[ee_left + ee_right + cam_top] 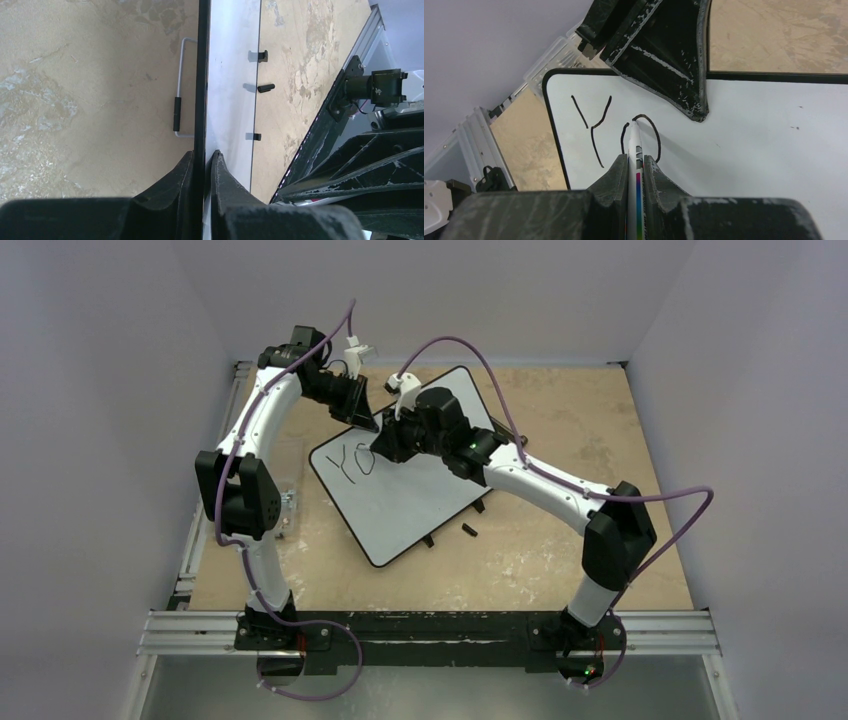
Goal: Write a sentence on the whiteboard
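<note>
The whiteboard [410,495] lies tilted on the table, white with a thin black frame. It shows in the right wrist view [749,140] and edge-on in the left wrist view [232,75]. The sentence [355,460] reads "Y" and an O in progress [596,122]. My right gripper [636,159] is shut on a white marker [634,145] with a rainbow stripe, its tip on the O's top. My left gripper [204,155] is shut on the whiteboard's far edge, also seen in the top view [362,412].
A small black cap [468,530] lies on the table by the board's near right edge, also in the left wrist view [266,88]. A metal stand wire [179,85] shows under the board. Aluminium rails [190,540] border the table.
</note>
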Robot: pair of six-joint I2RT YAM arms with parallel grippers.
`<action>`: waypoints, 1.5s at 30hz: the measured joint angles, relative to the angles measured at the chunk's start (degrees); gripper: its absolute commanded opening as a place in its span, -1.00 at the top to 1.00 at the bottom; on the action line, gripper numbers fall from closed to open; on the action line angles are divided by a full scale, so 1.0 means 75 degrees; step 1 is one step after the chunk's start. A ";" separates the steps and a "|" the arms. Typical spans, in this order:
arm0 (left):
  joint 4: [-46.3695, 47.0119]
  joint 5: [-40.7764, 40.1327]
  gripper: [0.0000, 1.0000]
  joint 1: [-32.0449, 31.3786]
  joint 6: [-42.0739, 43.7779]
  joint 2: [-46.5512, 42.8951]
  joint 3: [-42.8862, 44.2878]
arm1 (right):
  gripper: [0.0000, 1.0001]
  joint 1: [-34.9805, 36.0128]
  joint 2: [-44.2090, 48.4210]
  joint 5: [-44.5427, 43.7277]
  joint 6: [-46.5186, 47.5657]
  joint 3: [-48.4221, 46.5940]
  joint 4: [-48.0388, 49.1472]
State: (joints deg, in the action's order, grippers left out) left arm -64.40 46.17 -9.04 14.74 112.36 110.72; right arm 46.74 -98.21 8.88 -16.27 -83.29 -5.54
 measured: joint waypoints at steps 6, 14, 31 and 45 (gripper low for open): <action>0.0012 -0.0020 1.00 0.0000 0.0050 0.0000 0.0000 | 1.00 0.0012 0.0006 0.0399 -0.0026 0.0306 0.0204; 0.0003 -0.0009 1.00 0.0000 0.0090 -0.0009 0.0000 | 1.00 0.0015 0.0067 0.0560 -0.0061 0.0423 0.0274; -0.0055 -0.0038 1.00 -0.0047 0.0035 -0.0085 0.0000 | 1.00 -0.0737 0.0845 0.0242 -0.0574 0.0924 0.0446; -0.0102 -0.0055 1.00 -0.0058 0.0035 -0.0143 0.0000 | 1.00 -0.0833 0.0688 0.0361 -0.0708 0.0927 0.0458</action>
State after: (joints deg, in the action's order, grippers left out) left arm -65.17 45.76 -9.47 15.00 111.28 110.72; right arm 40.49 -93.06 11.60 -21.58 -76.34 -2.11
